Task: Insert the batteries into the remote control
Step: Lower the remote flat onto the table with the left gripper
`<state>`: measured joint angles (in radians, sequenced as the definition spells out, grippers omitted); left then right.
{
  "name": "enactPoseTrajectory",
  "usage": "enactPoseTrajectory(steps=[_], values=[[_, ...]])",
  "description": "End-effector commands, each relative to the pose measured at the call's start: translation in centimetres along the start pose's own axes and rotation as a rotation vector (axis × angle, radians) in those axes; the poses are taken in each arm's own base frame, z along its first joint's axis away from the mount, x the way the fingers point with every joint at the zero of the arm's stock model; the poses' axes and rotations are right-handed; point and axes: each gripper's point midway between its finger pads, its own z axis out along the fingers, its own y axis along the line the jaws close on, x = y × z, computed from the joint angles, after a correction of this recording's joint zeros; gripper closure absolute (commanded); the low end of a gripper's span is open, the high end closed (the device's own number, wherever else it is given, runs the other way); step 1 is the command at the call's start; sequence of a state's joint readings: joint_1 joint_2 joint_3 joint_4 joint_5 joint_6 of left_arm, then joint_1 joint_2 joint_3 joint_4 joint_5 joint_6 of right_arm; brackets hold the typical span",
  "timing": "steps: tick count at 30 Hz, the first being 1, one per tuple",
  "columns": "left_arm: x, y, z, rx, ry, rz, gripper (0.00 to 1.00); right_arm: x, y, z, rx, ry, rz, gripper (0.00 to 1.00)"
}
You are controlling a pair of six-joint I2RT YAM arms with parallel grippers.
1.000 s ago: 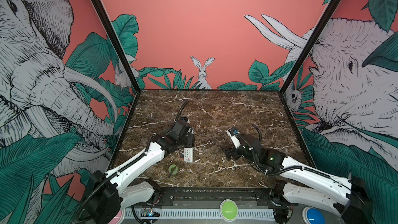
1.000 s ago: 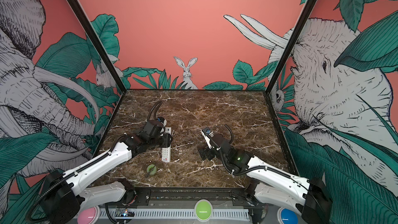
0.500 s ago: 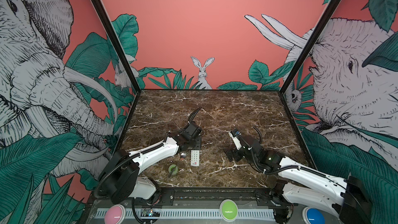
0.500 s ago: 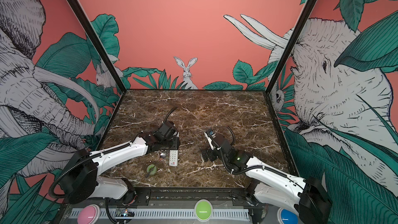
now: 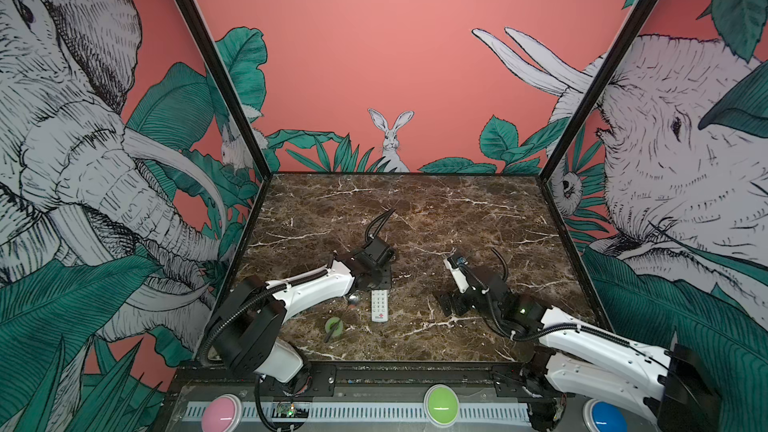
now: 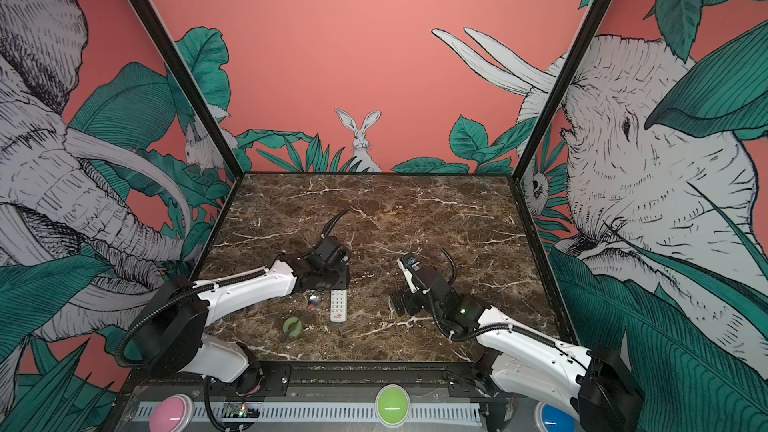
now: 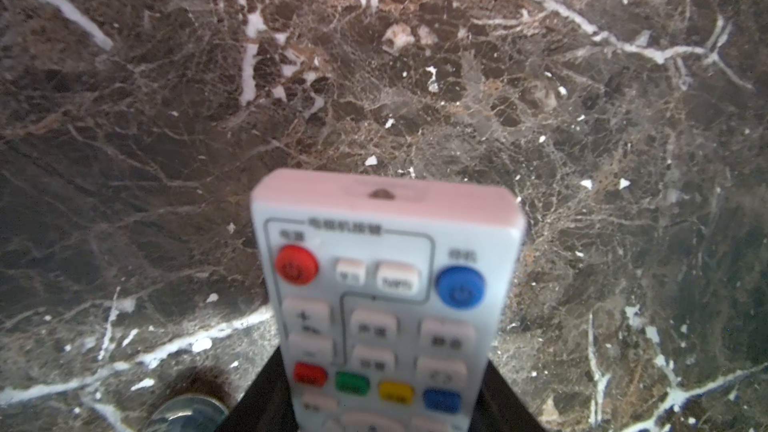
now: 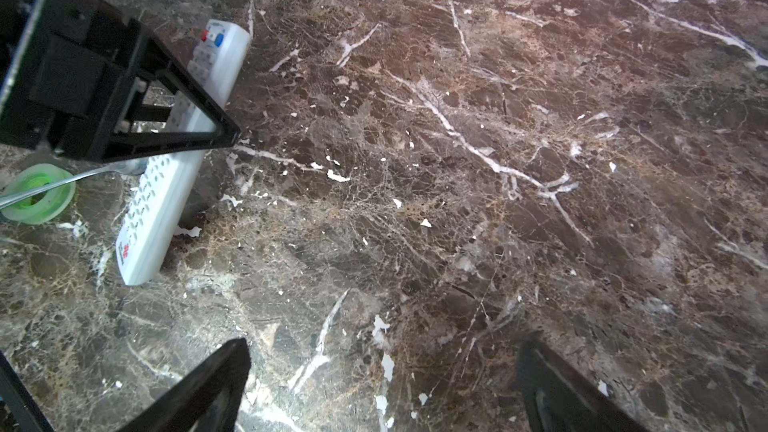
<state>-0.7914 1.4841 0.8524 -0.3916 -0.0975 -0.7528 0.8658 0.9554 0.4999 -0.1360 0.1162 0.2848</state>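
On marble tabletop (image 5: pixel 415 209), remote control (image 5: pixel 379 305), mural walls (image 5: pixel 374 56)

**Tally of what the worktop (image 5: pixel 419 209) carries**

There is one remote control (image 5: pixel 380 305), one metal spoon (image 5: pixel 353 299) and one green roll of tape (image 5: pixel 333 325). Two arms are in view, one with the left end effector (image 5: pixel 379 284) and one with the right end effector (image 5: pixel 451 305). Three round buttons sit on the front rail: one pink button (image 5: pixel 221 411), one green button (image 5: pixel 441 405) and one blue button (image 5: pixel 604 417).
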Motion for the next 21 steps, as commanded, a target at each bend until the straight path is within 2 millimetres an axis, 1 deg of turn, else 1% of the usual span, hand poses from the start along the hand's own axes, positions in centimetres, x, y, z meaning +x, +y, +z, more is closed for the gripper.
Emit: enactPoseTrajectory(steps=[1, 10, 16, 21], values=[[-0.7, -0.2, -0.2, -0.022, -0.024, -0.024, 0.7, -1.1, -0.1, -0.3, -0.005, -0.05, 0.021, 0.01], [-0.4, 0.2, 0.8, -0.064, 0.003, -0.038, 0.67, -1.1, 0.1, -0.3, -0.018, -0.059, 0.022, 0.01], [-0.2, 0.4, 1.5, -0.083, 0.019, -0.05, 0.64, -1.7, 0.3, -0.4, -0.029, -0.086, 0.025, 0.01], [0.1, 0.6, 2.0, -0.098, 0.031, -0.06, 0.62, -2.1, 0.8, -0.1, -0.058, -0.102, 0.037, 0.0]])
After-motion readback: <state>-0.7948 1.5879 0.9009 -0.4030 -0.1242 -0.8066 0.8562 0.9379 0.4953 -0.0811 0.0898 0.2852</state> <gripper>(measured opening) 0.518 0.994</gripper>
